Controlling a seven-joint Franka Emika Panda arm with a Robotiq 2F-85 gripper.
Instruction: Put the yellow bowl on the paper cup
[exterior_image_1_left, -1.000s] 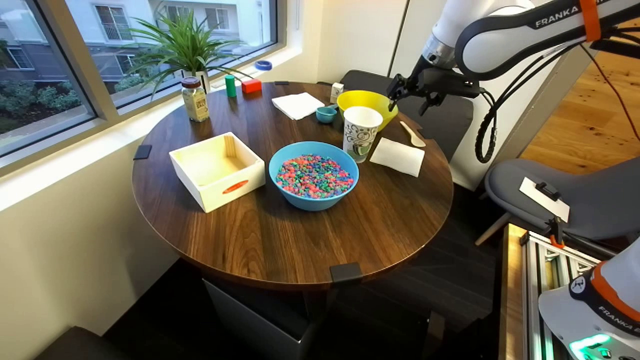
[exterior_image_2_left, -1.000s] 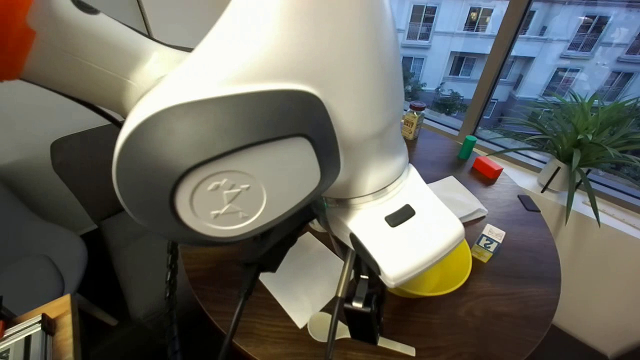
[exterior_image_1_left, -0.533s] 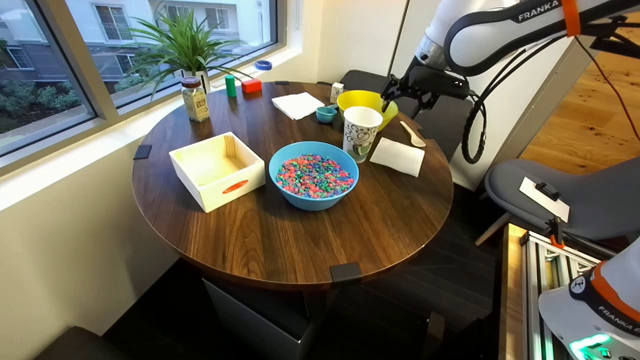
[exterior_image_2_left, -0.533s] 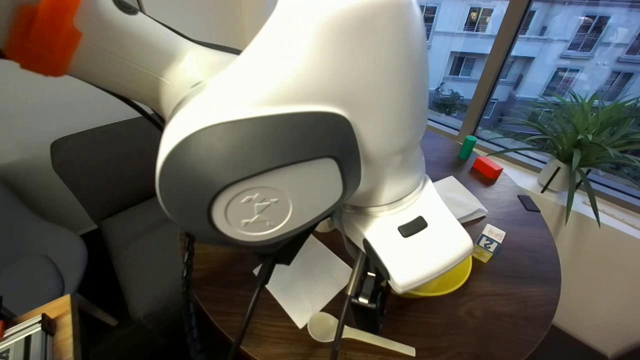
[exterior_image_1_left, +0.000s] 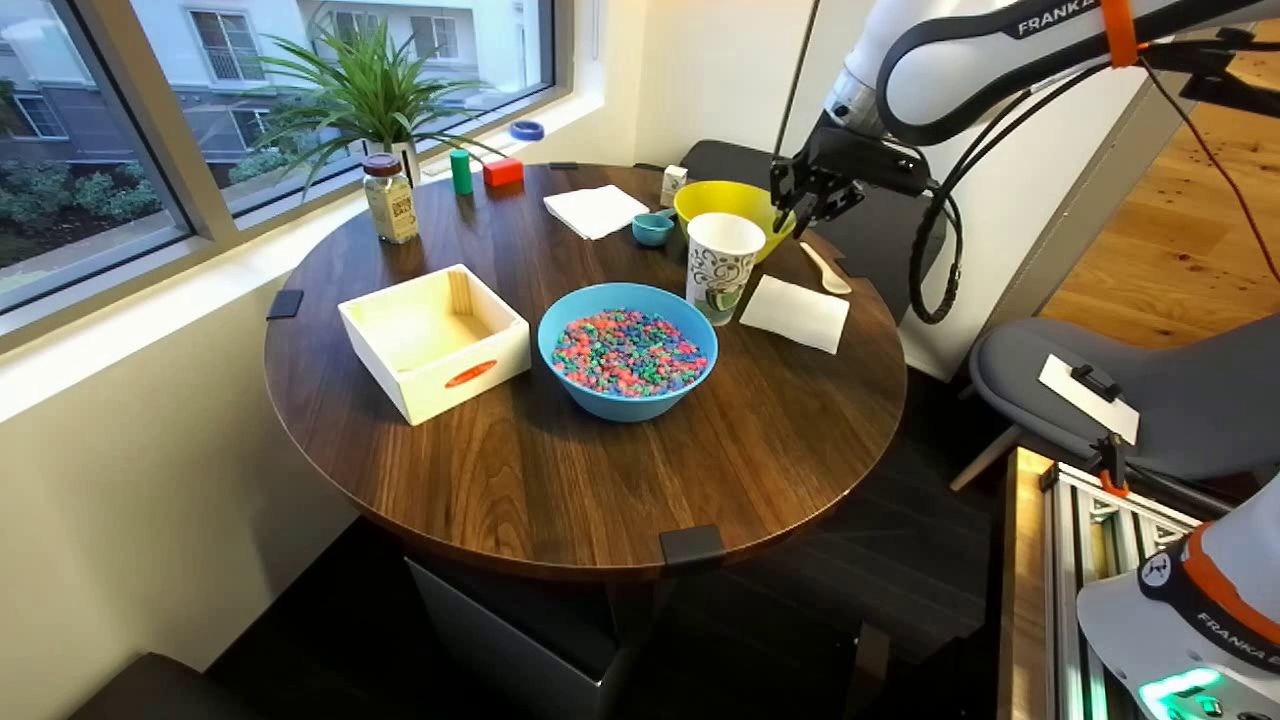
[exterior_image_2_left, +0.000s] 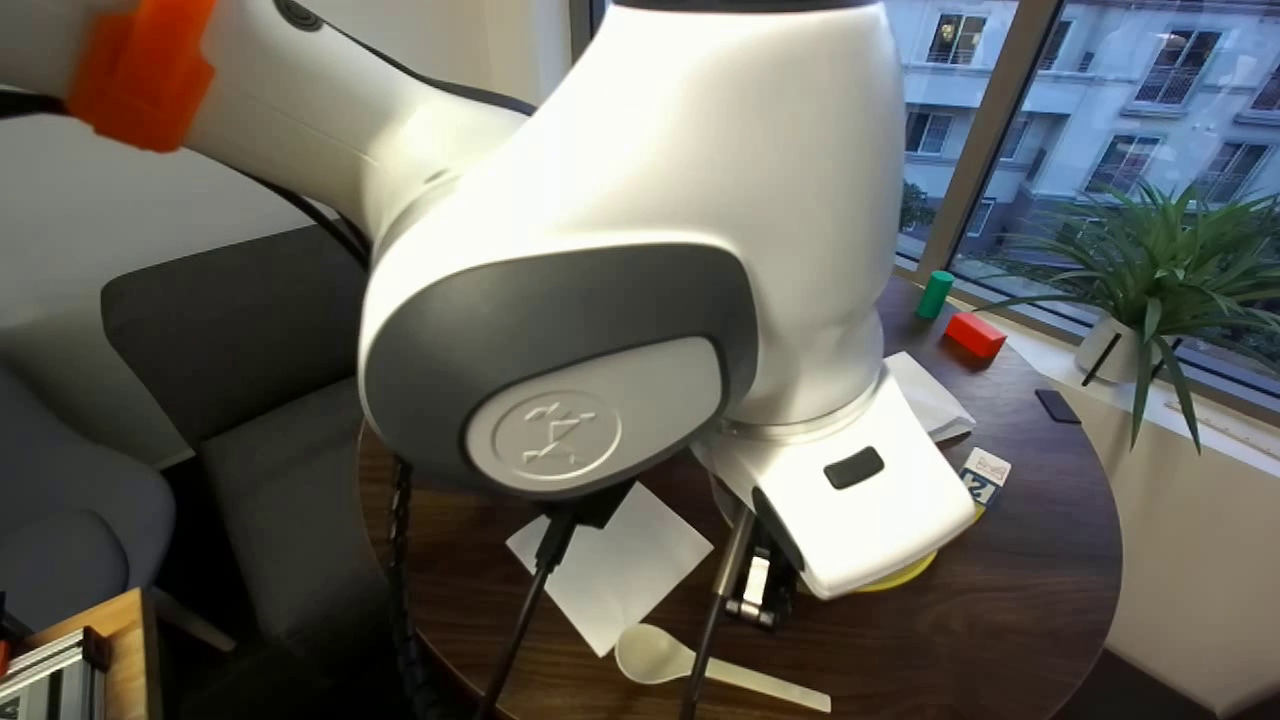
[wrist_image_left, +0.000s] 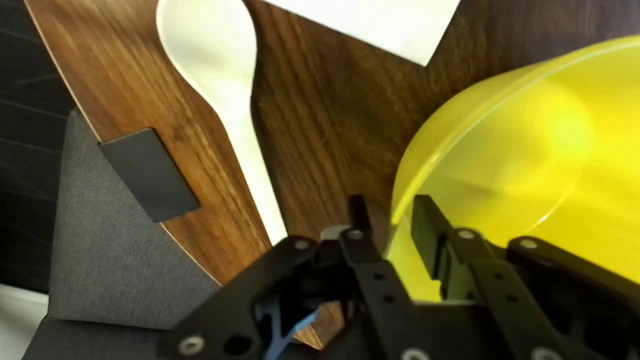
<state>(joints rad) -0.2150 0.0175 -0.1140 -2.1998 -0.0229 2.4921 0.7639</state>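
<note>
The yellow bowl (exterior_image_1_left: 728, 200) stands upright on the far side of the table, behind the paper cup in an exterior view. Only a sliver of that bowl (exterior_image_2_left: 905, 576) shows past the arm in an exterior view. My gripper (wrist_image_left: 389, 198) straddles the bowl's near rim in the wrist view: one finger outside, the other inside. Gaps show between the rim and both fingers, so the jaws are partly narrowed but still open. The paper cup (exterior_image_1_left: 720, 270), whitish with dark swirls, stands upright close to the bowl; the wrist view does not include it.
A blue bowl (exterior_image_1_left: 628, 406) of colourful pieces sits near the cup, beside a wooden box (exterior_image_1_left: 400, 385). Around the yellow bowl lie a pale spoon (wrist_image_left: 215, 65), a white napkin (exterior_image_1_left: 797, 312), a teal scoop (exterior_image_1_left: 652, 232) and a letter block (exterior_image_1_left: 674, 181).
The arm has shifted left in an exterior view, over the bowl's rim, and dropped slightly. The gripper's fingers have come closer together. Bowl and cup have not moved.
</note>
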